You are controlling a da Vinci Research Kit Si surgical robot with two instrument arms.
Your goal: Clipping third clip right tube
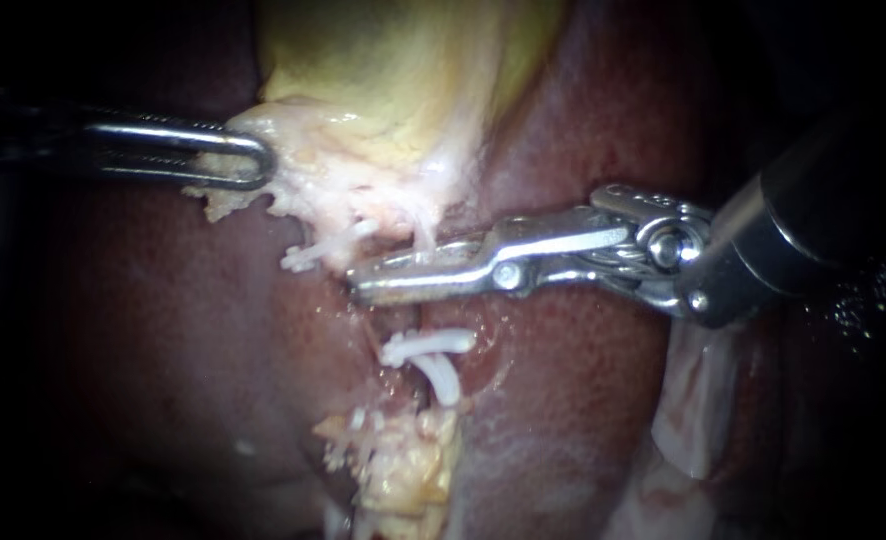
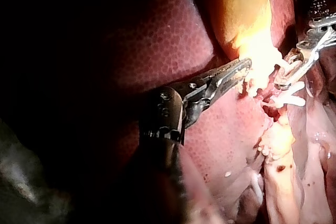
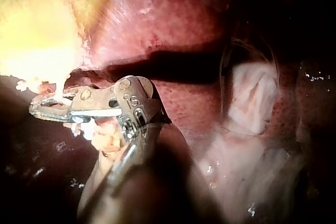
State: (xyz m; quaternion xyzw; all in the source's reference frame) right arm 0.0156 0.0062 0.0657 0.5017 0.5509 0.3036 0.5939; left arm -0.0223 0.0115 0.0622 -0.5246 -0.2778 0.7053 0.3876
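My right instrument [image 1: 363, 285] reaches in from the right. Its long jaws stand open across a thin pale tube [image 1: 424, 236] that hangs from the whitish base of the gallbladder [image 1: 393, 80]. They are not yet shut on the tube. In the right wrist view, the right instrument [image 3: 44, 109] shows something white between its jaw tips. One white clip [image 1: 325, 250] sits left of the jaws. Two more white clips [image 1: 428, 345] lie just below them. My left instrument [image 1: 248, 160] is shut on the pale edge of the gallbladder. The left wrist view shows the left instrument [image 2: 240, 71] at that same edge.
Dark red liver [image 1: 163, 330] surrounds the site. A lump of yellowish fatty tissue [image 1: 403, 460] lies below the clips. Pale membrane [image 1: 698, 400] lies under the right shaft.
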